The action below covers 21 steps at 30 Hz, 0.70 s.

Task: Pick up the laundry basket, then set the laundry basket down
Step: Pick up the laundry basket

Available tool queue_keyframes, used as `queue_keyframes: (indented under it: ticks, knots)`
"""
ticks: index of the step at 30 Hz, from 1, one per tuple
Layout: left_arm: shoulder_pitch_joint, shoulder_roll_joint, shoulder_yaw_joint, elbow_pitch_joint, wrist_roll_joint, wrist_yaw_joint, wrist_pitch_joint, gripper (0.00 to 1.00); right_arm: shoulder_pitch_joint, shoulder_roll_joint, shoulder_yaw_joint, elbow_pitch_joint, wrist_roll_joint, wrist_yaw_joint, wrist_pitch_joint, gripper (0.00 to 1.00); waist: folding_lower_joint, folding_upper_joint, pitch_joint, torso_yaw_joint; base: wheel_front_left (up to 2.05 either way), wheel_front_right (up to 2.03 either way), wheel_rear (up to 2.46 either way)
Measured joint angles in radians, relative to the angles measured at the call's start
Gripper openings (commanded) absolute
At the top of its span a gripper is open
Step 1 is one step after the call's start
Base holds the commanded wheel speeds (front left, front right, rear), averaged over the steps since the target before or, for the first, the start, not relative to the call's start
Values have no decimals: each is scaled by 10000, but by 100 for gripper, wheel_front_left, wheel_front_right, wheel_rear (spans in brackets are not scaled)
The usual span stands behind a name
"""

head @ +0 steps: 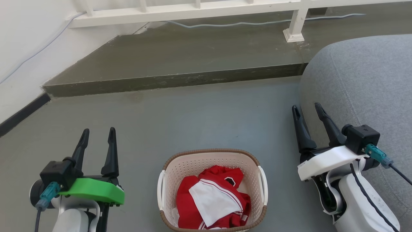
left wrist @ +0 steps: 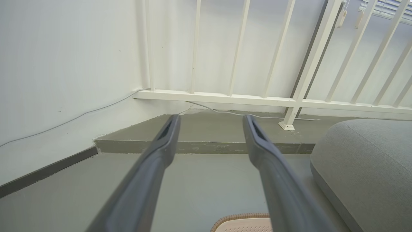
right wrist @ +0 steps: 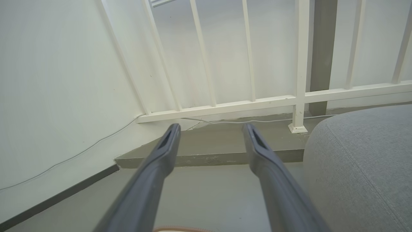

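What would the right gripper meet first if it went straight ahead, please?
Likely the white railing above the raised step; the floor before the right gripper looks free, though depth is unclear.

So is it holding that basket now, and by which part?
Nothing is held: the left jaws and right jaws stand open and empty, either side of the laundry basket.

laundry basket (head: 212, 158) on grey floor (head: 199, 119)

laundry basket (head: 193, 166): the head view's bottom edge cuts off its near end; the left wrist view gives you just a rim corner.
basket floor: hidden from you under red and white clothes (head: 210, 199).
dark badge on clothes: too small to read.
grey cushion (head: 370, 80): runs off the right edge.
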Motion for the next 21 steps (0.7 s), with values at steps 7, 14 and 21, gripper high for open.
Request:
queue_keyframes:
  ticks: [7, 14, 21]
  knots:
    - [-1, -111, 73, 13, 27, -13, 0, 100, 0, 50, -132, 6, -52, 13, -2, 100, 0, 0, 21, -10, 0, 0, 0]
    - [-3, -130, 140, 27, 33, -90, 0, 100, 0, 148, -224, 48, -98, 92, -2, 100, 0, 0, 29, -37, 0, 0, 0]
    - [-4, -159, 226, 40, 113, -102, 0, 100, 0, 222, -272, 100, -221, 104, -2, 100, 0, 0, 44, -67, 0, 0, 0]
